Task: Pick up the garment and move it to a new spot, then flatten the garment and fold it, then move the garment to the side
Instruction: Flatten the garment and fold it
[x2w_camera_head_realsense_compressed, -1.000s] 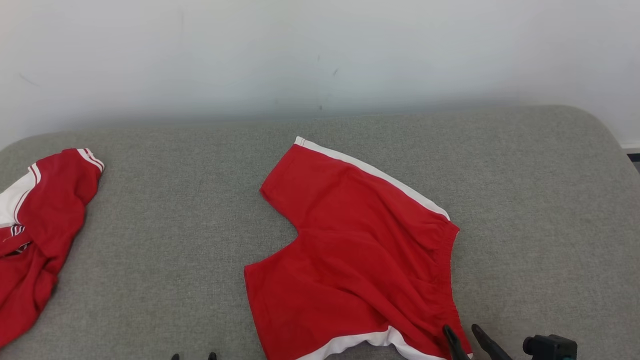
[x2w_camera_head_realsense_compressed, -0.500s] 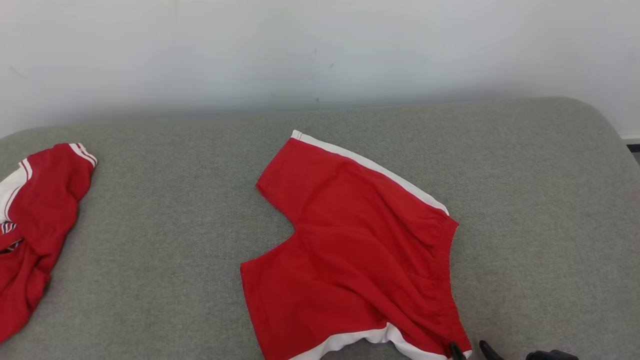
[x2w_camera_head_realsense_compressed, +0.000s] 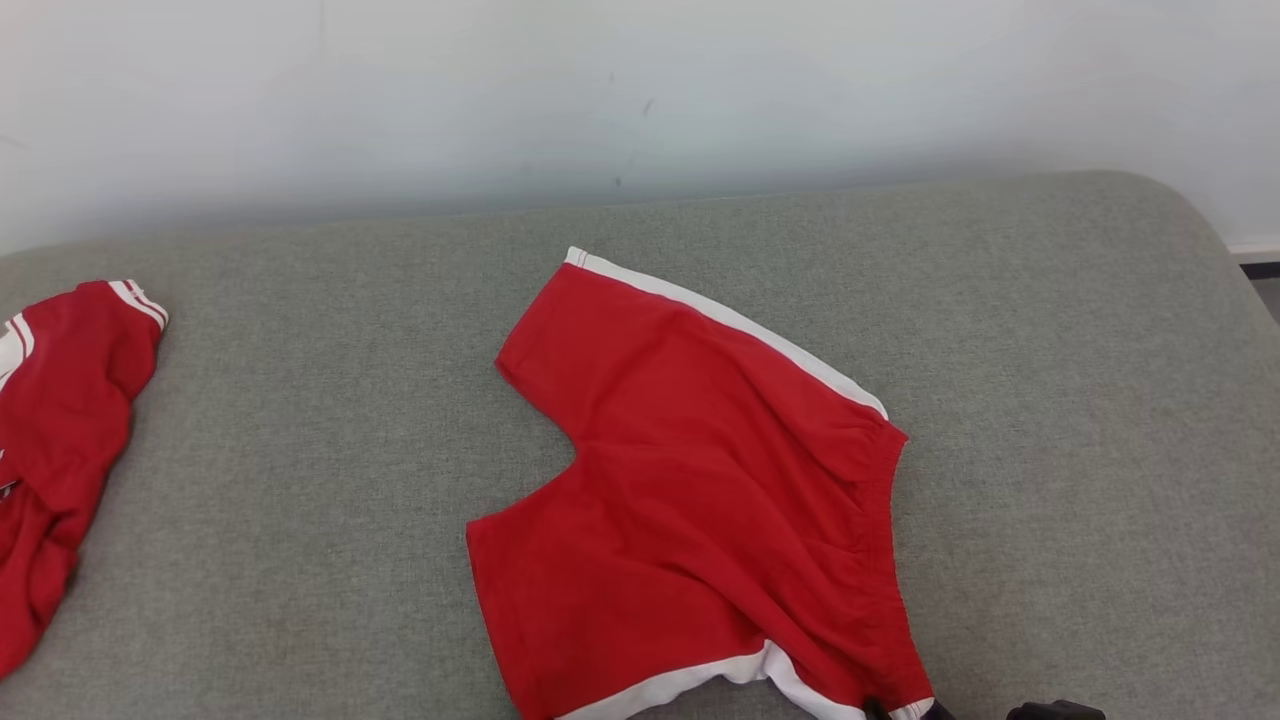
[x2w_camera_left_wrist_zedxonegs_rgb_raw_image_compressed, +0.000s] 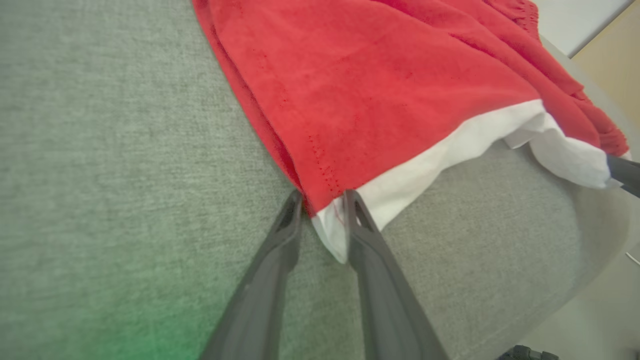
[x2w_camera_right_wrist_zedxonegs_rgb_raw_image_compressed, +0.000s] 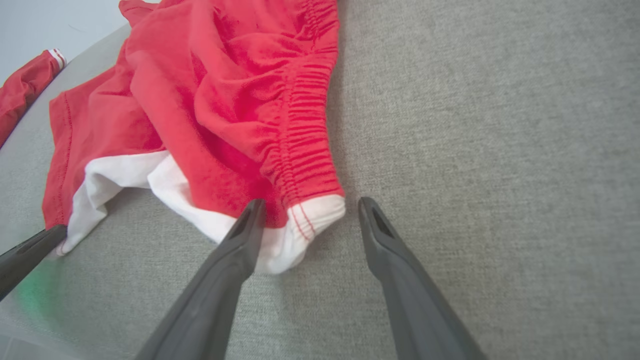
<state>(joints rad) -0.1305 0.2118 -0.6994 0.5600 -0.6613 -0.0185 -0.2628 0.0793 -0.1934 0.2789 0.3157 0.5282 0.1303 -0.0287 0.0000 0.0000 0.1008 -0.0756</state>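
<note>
Red shorts (x2w_camera_head_realsense_compressed: 700, 500) trimmed in white lie spread on a grey cushion (x2w_camera_head_realsense_compressed: 300, 450), their near edge met by both of the robot's grippers at the cushion's front. At the near left leg corner, the left gripper (x2w_camera_left_wrist_zedxonegs_rgb_raw_image_compressed: 323, 194) has its two dark fingers drawn narrow around the white-and-red hem tip, both fingers touching cloth; whether they have clamped it cannot be told. At the near right corner, the right gripper (x2w_camera_right_wrist_zedxonegs_rgb_raw_image_compressed: 311, 201) stands wide open, the white end of the gathered waistband lying between its fingers, the left finger resting against the white cloth and the right finger on bare grey fabric just beside it. Both sets of fingers reach low over the cushion, pointing away from the robot toward the wall, and each wrist view catches the other gripper's dark fingertip at the opposite corner of the hem. The cushion's front edge runs close under the grippers, with pale floor beyond its rounded right corner. Farther out, the shorts fan away with legs to the left and waistband to the right, a white stripe along the far leg. Open grey fabric lies to the right of the waistband and between the shorts and a second red garment (x2w_camera_head_realsense_compressed: 60, 400) bunched at the far left edge. A white wall (x2w_camera_head_realsense_compressed: 640, 90) closes the back.
</note>
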